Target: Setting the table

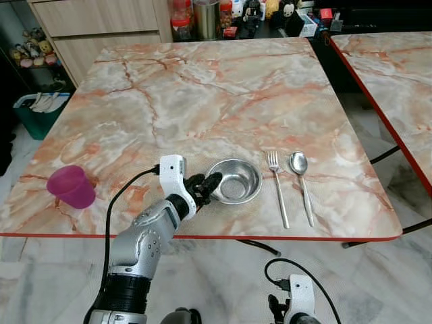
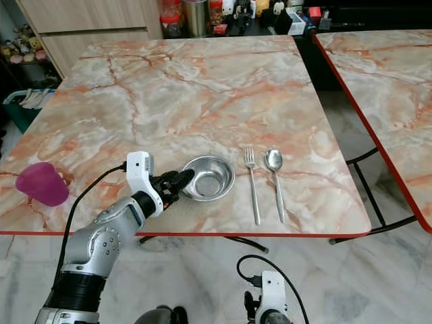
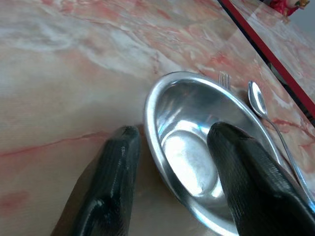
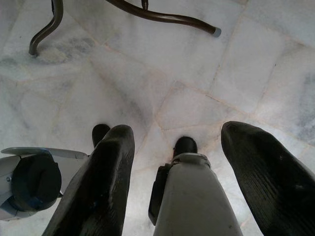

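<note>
A steel bowl (image 1: 237, 181) sits near the front edge of the marbled table (image 1: 202, 94). A fork (image 1: 277, 189) and a spoon (image 1: 302, 183) lie side by side just to its right. My left gripper (image 1: 206, 186) is at the bowl's left rim and is open. In the left wrist view one finger (image 3: 118, 162) rests outside the bowl (image 3: 192, 147) and the other finger (image 3: 241, 167) hangs over its inside, with the rim between them. A pink cup (image 1: 71, 187) stands at the table's front left corner. My right gripper (image 4: 179, 132) hangs open below the table, pointing at the floor.
A second marbled table (image 1: 398, 74) with a red edge stands to the right across a narrow gap. Jars and small items (image 1: 202, 17) crowd the far side. A wooden cabinet (image 1: 101, 20) and a green basket (image 1: 34, 111) are at the back left.
</note>
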Tool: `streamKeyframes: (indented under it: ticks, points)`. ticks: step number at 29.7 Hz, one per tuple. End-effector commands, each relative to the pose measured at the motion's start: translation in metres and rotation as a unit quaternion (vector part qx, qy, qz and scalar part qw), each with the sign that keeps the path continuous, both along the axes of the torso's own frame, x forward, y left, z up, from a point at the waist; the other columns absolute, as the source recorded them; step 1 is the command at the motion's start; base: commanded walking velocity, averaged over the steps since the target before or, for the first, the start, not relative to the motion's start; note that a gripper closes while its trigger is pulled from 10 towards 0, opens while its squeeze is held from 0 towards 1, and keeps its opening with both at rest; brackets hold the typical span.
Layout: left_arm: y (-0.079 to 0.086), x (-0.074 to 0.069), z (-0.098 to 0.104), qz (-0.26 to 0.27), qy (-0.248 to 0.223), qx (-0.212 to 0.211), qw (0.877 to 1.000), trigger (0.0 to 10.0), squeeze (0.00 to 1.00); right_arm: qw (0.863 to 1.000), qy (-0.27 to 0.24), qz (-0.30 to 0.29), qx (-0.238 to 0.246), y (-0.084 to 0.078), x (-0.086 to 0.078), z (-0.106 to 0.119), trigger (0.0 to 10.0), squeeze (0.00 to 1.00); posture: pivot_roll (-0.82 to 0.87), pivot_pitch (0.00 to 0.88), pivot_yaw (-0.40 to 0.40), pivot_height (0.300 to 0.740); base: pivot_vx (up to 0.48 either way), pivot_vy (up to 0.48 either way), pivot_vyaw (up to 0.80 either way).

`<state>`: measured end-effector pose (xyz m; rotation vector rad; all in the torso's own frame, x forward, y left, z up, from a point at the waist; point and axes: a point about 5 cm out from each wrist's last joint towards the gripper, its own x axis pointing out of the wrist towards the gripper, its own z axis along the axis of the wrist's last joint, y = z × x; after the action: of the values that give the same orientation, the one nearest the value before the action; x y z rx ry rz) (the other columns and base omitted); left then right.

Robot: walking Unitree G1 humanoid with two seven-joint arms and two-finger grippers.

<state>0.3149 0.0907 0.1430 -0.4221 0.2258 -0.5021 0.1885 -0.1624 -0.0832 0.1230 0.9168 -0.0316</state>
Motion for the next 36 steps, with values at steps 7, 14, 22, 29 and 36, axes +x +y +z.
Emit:
streamKeyframes:
  ticks: [7, 14, 22, 29, 36]
  points:
    - [-0.0010, 0.0000, -0.0023, -0.005, 0.008, 0.010, 1.000, 10.0, 0.00, 1.000, 0.010, -0.005, 0.005, 0.0016, -0.0045, -0.0025, 10.0, 0.00, 0.14, 0.132, 0.057, 0.715, 0.000, 0.000, 0.00]
    - [-0.0014, 0.0045, -0.0005, 0.007, 0.007, 0.011, 1.000, 10.0, 0.00, 1.000, 0.009, -0.003, 0.005, 0.0013, -0.0034, -0.0020, 10.0, 0.00, 0.14, 0.118, 0.056, 0.715, 0.000, 0.000, 0.00]
    - [-0.0053, 0.0064, -0.0059, 0.008, 0.017, 0.019, 1.000, 10.0, 0.00, 1.000, 0.008, -0.005, 0.006, 0.0015, -0.0034, -0.0020, 10.0, 0.00, 0.13, 0.123, 0.058, 0.715, 0.000, 0.000, 0.00]
    - [-0.0064, 0.0085, -0.0061, 0.011, 0.020, 0.020, 1.000, 10.0, 0.00, 1.000, 0.009, -0.005, 0.006, 0.0016, -0.0047, -0.0025, 10.0, 0.00, 0.13, 0.127, 0.058, 0.715, 0.000, 0.000, 0.00]
    - [-0.0097, 0.0085, -0.0074, 0.001, 0.024, 0.027, 0.999, 7.1, 0.00, 1.000, 0.010, -0.004, 0.007, 0.0021, -0.0048, -0.0026, 10.0, 0.00, 0.13, 0.127, 0.057, 0.715, 0.000, 0.000, 0.00]
